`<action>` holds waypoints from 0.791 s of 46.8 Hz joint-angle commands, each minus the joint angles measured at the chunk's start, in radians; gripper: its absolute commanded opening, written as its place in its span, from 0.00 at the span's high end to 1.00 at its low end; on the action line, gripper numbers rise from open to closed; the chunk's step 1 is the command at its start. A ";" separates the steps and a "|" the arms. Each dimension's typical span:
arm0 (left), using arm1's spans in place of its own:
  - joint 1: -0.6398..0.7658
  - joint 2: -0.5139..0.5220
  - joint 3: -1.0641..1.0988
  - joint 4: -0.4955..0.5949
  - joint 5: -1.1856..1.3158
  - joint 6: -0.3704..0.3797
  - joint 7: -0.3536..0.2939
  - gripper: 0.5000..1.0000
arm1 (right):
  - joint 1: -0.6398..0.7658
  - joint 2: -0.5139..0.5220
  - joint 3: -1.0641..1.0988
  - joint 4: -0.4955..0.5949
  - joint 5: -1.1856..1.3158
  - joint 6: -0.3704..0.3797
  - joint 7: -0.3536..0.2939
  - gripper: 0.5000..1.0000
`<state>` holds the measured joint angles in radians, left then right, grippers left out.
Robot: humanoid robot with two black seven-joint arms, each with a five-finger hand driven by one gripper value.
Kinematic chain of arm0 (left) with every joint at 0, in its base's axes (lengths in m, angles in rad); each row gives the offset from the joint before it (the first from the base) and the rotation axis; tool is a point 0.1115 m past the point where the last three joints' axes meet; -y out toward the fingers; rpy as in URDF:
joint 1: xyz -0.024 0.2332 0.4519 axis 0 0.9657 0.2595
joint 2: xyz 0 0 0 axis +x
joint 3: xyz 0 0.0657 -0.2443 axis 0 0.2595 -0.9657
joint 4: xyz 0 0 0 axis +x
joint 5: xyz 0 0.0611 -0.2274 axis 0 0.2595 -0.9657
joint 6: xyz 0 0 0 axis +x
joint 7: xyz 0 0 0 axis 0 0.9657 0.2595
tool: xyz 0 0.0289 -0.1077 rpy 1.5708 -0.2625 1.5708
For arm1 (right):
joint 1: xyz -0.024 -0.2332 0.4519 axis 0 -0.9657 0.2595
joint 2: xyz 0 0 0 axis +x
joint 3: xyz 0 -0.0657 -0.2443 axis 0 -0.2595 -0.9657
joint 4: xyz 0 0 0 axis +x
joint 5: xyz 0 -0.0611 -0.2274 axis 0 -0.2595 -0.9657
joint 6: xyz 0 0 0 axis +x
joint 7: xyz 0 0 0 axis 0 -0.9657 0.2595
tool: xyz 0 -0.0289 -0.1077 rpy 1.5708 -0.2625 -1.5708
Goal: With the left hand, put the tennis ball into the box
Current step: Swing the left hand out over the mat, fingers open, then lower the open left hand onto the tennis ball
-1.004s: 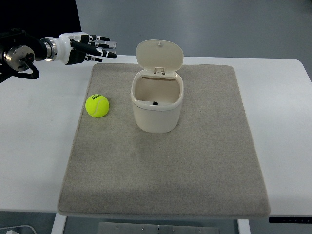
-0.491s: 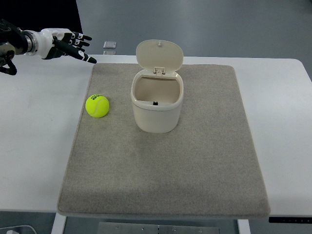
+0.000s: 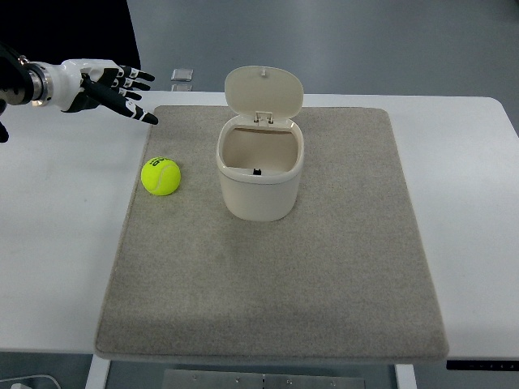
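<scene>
We note the left hand (image 3: 101, 85) entering from the far left of the top view, held above the white table (image 3: 57, 243) just off the far-left corner of the grey mat (image 3: 324, 284). Its fingers (image 3: 134, 109) are spread and extended, pointing right and slightly near; nothing is in its grasp. We read that open spread as preparation for closing around something round.

The tennis ball (image 3: 160, 176) lies on the mat near its left edge, nearer to us than the hand and apart from it. It is free of any contact with the hand and sits to the left of the box (image 3: 259, 182), with a clear strip of mat between the two.

The box is a cream lidded bin standing upright around the middle of the mat's far half. Its lid (image 3: 263, 91) is flipped up and back on the far side, so the mouth faces upward and is unobstructed. We judge this is deliberate: an open top lets the ball be dropped in from above with no second hand needed. A small dark mark shows at the near rim; we cannot tell what it is.

A small pale object (image 3: 182, 74) lies beyond the table's far edge.

The right arm does not show.

Our judgement: the pickup has not begun. The hand would need to come nearer and lower to reach the ball. On the soft mat the ball may roll if nudged from one side.
</scene>
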<state>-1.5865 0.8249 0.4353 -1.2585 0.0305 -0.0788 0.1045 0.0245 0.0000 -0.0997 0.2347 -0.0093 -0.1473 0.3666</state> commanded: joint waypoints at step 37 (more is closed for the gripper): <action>0.077 0.025 0.003 -0.166 0.121 0.116 -0.002 0.03 | 0.000 0.000 0.000 0.000 0.000 0.000 0.000 0.12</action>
<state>-1.5096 0.8482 0.4385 -1.4091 0.1509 0.0313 0.1026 0.0245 0.0000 -0.0997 0.2347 -0.0092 -0.1473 0.3666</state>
